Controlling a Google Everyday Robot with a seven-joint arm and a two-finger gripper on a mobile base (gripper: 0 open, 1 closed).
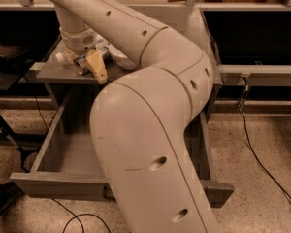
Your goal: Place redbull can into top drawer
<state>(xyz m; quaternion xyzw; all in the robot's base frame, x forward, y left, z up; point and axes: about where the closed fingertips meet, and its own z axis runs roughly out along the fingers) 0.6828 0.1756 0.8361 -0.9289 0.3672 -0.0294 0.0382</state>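
My gripper (89,64) is at the end of the arm, down on the grey cabinet top (53,72) above the drawer, near the top's front left. A small silvery thing (81,66) right at the gripper looks like the redbull can, mostly hidden by the wrist. The top drawer (48,184) is pulled wide open below. Its grey inside (68,152) shows on the left, and the dark handle (108,193) is partly hidden behind my arm.
My bulky arm (150,144) covers the middle and right of the drawer. A white bowl (109,52) lies on the cabinet top beside the gripper. Cables (262,159) run on the speckled floor. A dark stand (2,62) is at the left.
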